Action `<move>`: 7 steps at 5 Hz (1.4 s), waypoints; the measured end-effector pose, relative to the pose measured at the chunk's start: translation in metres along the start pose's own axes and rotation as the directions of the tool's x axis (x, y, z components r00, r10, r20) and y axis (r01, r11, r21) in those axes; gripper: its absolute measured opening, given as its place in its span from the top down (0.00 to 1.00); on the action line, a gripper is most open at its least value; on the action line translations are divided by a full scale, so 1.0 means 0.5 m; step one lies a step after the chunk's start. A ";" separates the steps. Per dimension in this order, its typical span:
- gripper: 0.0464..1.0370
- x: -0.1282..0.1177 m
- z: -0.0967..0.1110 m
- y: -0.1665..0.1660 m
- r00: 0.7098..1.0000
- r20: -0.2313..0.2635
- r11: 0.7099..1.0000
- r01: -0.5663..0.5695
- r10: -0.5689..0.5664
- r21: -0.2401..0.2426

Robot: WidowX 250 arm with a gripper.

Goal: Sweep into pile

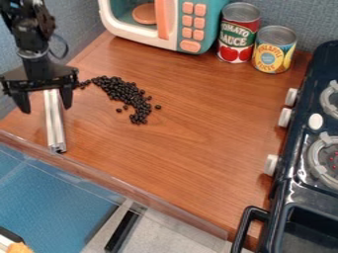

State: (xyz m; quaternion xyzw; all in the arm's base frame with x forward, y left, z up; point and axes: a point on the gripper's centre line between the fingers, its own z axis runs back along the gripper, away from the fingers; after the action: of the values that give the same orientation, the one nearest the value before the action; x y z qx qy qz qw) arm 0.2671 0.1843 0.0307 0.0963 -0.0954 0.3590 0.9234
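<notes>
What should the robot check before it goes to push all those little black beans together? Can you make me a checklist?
1. Claw open: ok, its two sides are wide apart.
2. Silver bar gripped: not ok, the claw isn't closed on it.
3. Claw touching the bar: cannot tell from this angle.
4. Black beans in one neat pile: not ok, they make a curvy strip, with a few strays beside it.
5. Red can and yellow can away from the beans: ok, they stand at the back.
</notes>
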 end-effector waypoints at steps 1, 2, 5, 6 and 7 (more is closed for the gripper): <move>0.04 -0.019 -0.009 -0.005 1.000 0.002 1.000 -0.004 0.004 0.028; 0.09 -0.021 -0.011 -0.005 1.000 0.017 0.999 -0.024 0.024 0.047; 0.66 0.007 -0.029 -0.025 0.998 0.035 0.998 -0.049 0.047 0.049; 0.66 0.027 -0.034 -0.022 0.996 0.023 0.995 -0.082 0.081 0.060; 0.66 0.055 -0.041 -0.011 0.991 0.004 0.989 -0.131 0.131 0.076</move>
State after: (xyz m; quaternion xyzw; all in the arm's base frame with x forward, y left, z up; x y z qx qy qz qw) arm 0.2928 0.2031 0.0169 0.1246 -0.0871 0.4221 0.8937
